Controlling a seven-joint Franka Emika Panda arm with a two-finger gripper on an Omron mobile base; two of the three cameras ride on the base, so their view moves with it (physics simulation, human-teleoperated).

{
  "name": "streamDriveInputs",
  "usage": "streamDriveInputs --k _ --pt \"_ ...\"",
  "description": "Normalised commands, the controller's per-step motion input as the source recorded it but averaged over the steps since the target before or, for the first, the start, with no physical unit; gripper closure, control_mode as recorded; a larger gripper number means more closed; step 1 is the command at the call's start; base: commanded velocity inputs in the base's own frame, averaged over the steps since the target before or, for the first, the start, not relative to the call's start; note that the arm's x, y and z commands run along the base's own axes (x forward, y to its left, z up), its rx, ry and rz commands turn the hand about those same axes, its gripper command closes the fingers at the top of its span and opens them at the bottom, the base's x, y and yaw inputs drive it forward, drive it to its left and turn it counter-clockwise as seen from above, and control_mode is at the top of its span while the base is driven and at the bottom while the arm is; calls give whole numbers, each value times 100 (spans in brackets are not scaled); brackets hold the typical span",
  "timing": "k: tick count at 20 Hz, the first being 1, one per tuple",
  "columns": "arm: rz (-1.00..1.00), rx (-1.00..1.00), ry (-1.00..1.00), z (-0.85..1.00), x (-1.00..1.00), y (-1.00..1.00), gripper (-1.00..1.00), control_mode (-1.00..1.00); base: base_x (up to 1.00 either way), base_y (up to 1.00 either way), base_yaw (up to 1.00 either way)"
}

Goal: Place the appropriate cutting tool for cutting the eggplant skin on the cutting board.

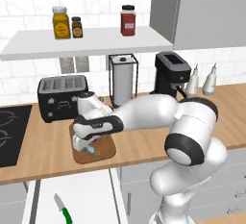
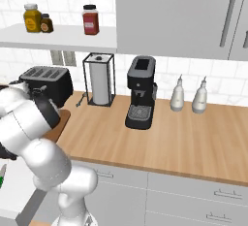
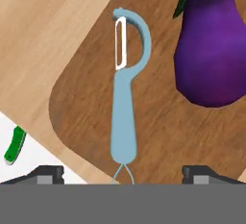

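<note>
In the left base view, the hand [image 1: 85, 143] hovers low over the cutting board [image 1: 108, 152] at centre left of the counter [image 1: 43, 160]; the knife [image 1: 63, 210] lies lower left, passed over. In the hand view, the peeler [image 3: 125, 93] lies flat on the board beside the eggplant [image 3: 214, 50], handy for skinning it; the fingers [image 3: 45, 174] stand wide apart, gripping nothing.

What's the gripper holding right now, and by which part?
Nothing. The gripper is open, its fingertips spread wide on either side of the peeler, which lies flat on the cutting board beside the eggplant.
</note>
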Motion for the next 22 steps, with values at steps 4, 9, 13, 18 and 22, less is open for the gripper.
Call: streamDriveInputs --k 4,9,13,18,22 --pt "0 11 -1 94 -95 -32 -100 -100 0 0 0" --pt "-5 4 0 50 -76 -99 -100 -100 0 0 0" --pt "-8 8 0 61 -72 -100 -100 -100 0 0 0" --pt "-11 10 0 76 -58 -99 -100 -100 0 0 0" --pt "-14 14 0 51 -82 -89 -100 -100 0 0 0"
